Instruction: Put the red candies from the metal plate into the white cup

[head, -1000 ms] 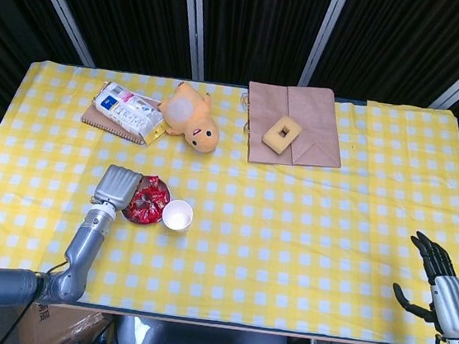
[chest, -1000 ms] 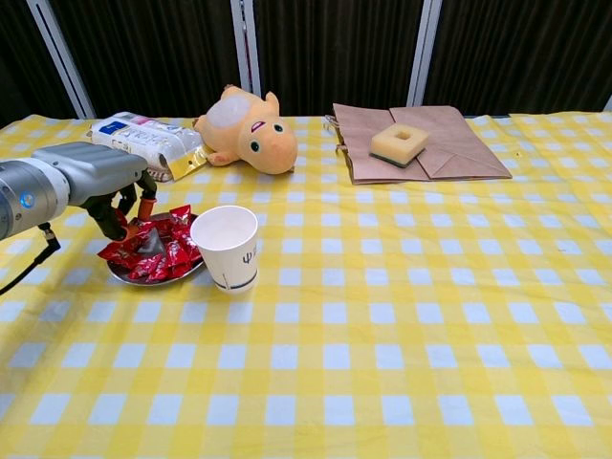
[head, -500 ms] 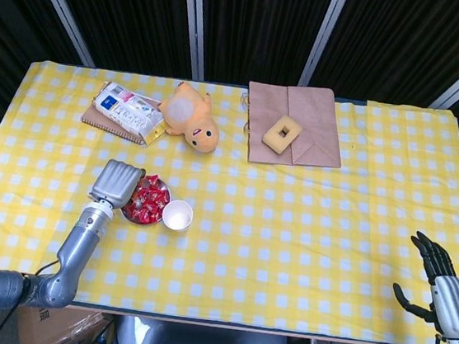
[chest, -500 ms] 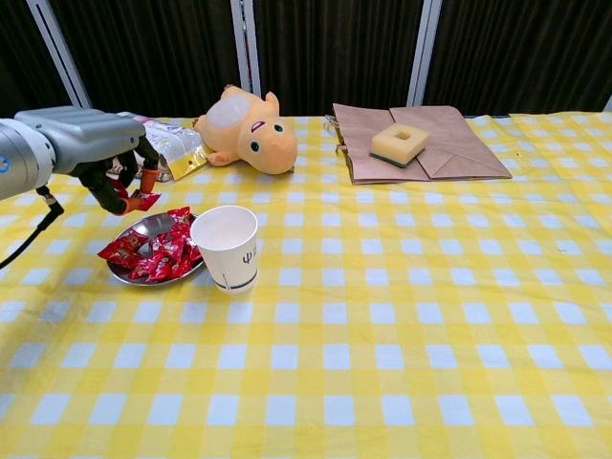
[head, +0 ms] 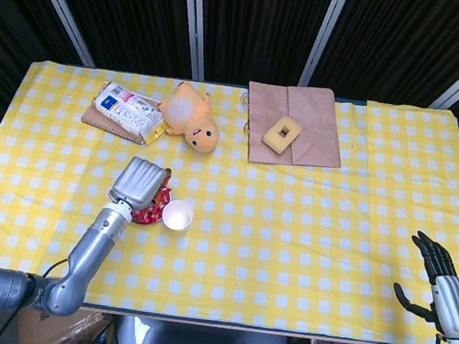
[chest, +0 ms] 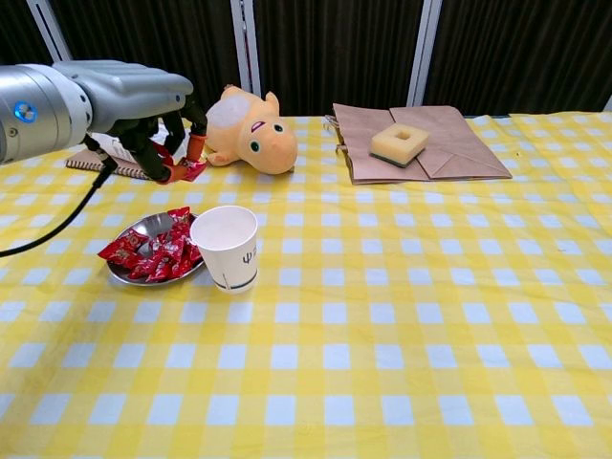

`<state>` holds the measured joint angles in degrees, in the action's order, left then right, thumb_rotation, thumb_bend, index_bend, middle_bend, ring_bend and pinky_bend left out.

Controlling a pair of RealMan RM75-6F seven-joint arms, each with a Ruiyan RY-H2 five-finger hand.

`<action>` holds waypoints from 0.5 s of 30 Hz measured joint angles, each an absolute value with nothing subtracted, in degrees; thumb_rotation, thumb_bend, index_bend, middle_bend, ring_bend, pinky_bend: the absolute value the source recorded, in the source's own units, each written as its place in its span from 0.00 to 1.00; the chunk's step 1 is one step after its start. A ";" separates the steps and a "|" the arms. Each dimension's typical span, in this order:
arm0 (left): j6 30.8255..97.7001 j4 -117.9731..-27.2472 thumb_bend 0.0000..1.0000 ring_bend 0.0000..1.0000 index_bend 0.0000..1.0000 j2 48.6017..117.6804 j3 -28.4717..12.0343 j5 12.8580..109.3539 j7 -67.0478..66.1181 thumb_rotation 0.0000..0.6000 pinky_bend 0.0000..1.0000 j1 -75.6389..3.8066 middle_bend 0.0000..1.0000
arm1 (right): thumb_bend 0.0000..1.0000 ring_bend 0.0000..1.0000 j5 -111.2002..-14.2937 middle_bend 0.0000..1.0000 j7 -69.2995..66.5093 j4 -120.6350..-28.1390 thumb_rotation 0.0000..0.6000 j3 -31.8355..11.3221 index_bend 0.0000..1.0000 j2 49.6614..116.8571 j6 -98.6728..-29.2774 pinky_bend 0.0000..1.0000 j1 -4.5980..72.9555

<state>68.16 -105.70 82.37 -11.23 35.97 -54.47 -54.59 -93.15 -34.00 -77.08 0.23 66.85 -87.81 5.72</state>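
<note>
Head view: the left hand (head: 139,183) covers most of the metal plate (head: 158,214), just beside the white cup (head: 177,214). The right hand (head: 437,283) rests at the bench (head: 306,230) edge, fingers spread, holding nothing.

Chest view: raised left-hand fingers (chest: 194,145) pinch one red candy (chest: 189,171) above the plate; remaining red candies (chest: 158,251) lie on it, touching the cup.

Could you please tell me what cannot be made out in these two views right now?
- Head view: the left hand covers most of the metal plate of red candies.
- Chest view: the right hand lies outside the frame.
- Both views: the white paper cup's inside is too washed out to check.
</note>
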 measured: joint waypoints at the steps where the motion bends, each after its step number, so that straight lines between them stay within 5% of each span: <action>1: 68.21 -105.76 0.46 0.91 0.55 82.76 -11.22 35.71 -54.65 1.00 0.94 -54.84 0.69 | 0.42 0.00 -93.14 0.00 -34.03 -77.06 1.00 0.22 0.00 66.86 -87.81 0.00 5.73; 15: 69.36 -103.71 0.46 0.91 0.55 89.63 -9.83 32.13 -57.55 1.00 0.94 -57.97 0.69 | 0.42 0.00 -93.33 0.00 -34.46 -77.20 1.00 0.24 0.00 66.72 -87.98 0.00 5.73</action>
<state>69.36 -103.71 89.63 -9.83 32.13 -57.55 -57.97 -93.33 -34.46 -77.20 0.24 66.72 -87.98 5.73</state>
